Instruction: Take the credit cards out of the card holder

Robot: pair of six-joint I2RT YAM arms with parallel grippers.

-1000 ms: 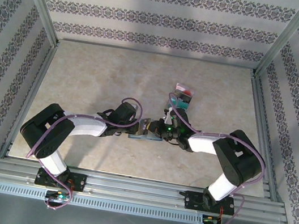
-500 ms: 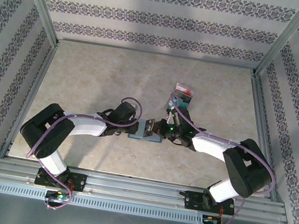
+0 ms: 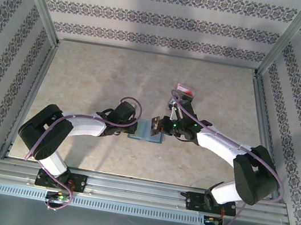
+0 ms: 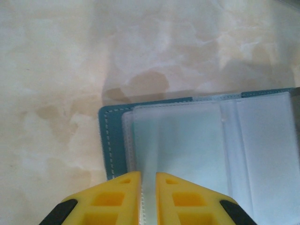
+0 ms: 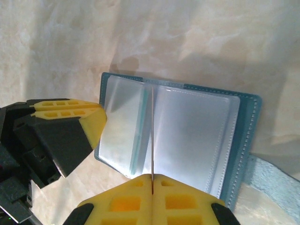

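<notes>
The teal card holder point(image 5: 246, 136) point(image 3: 148, 132) lies open on the table, its clear pockets facing up. In the top view it sits between the two grippers. My right gripper point(image 5: 153, 178) is shut on a thin credit card point(image 5: 152, 136), seen edge-on and standing upright over the holder's fold. A teal card edge point(image 5: 136, 143) shows inside the left pocket. My left gripper point(image 4: 148, 177) is slightly open over a clear pocket page of the card holder point(image 4: 115, 140) at its left side. One of its yellow fingers point(image 5: 77, 115) shows in the right wrist view.
Loose coloured cards point(image 3: 185, 89) lie on the marble tabletop behind the right gripper. Metal frame rails point(image 3: 33, 87) and patterned walls bound the table on three sides. Bare tabletop extends to the back and left.
The right arm's elbow has swung outward to the right and its gripper has shifted slightly right over the holder. The left arm has barely moved.
</notes>
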